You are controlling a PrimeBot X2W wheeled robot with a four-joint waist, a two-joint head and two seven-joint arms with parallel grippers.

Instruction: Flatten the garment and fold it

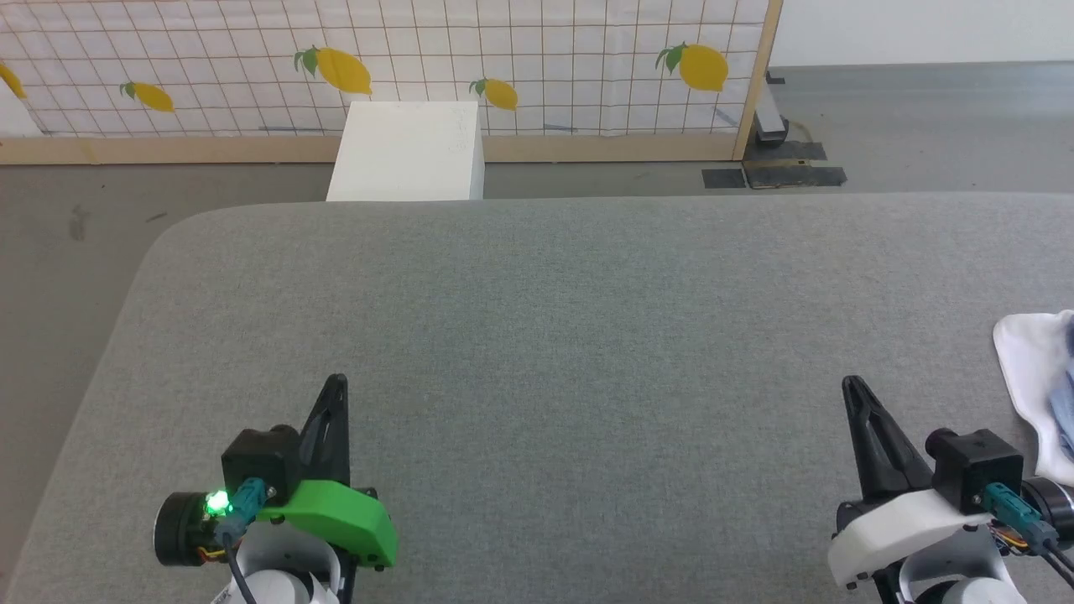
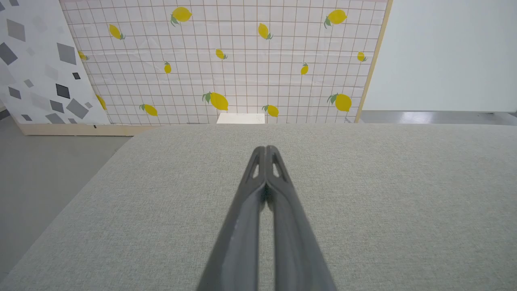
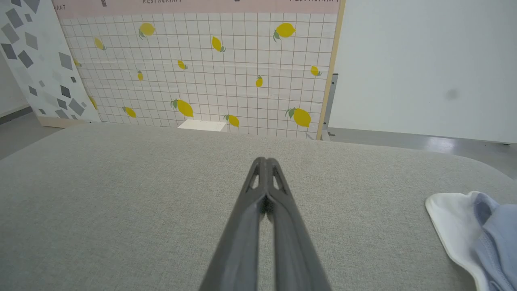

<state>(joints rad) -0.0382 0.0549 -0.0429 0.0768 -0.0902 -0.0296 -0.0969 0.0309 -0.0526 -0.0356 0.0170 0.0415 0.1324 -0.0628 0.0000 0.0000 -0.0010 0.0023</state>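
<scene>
Soft light-blue garment (image 1: 1030,369) bunched at right edge of grey pad (image 1: 537,335); looks light, limp. I'd pinch its white edge. Closed and empty: left gripper (image 1: 337,384), right gripper (image 1: 853,386).

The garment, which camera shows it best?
The right wrist view: the garment lies bunched at its lower right, white layer and blue folds both clear. The head view catches a narrower sliver of the garment at its right edge. The left wrist view looks across the grey pad.
</scene>
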